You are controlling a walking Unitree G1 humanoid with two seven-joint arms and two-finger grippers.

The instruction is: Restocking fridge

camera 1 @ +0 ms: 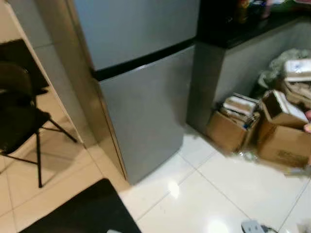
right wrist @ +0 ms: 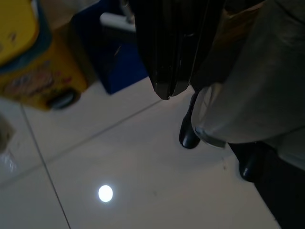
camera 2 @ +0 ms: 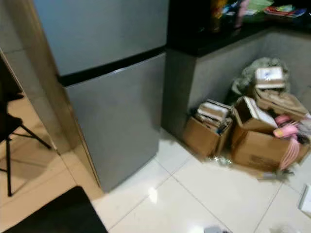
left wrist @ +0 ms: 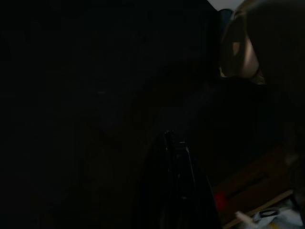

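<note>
- Left eye view gives us the fridge (camera 1: 136, 87) as the largest thing and our landmark: a tall grey two-door unit standing upright, its long axis vertical, a dark seam dividing the upper door from the lower. Both doors are closed and face out over the white tiled floor (camera 1: 204, 194) toward us, at a slant.
- We judge the restocking barely begun: the fridge is unopened and we see nothing being carried to it. Opening a door and loading it is all still left.
- Right of the fridge, touching its side, runs a dark-topped desk (camera 2: 214, 39) with colourful items on it, too blurred to name.
- Further right of the fridge, on the floor at the foot of that desk, sit open cardboard boxes (camera 2: 243, 136) full of papers and packages; whether any is fridge stock we cannot tell.
- Left of the fridge stands a black folding chair (camera 1: 19, 116).
- In the right wrist view, the right pincer (right wrist: 169, 88) hangs over the tiles with its fingers pressed together, holding nothing.
- In the left wrist view, the left pincer (left wrist: 175, 143) hangs in deep shade; we cannot tell how it stands.
</note>
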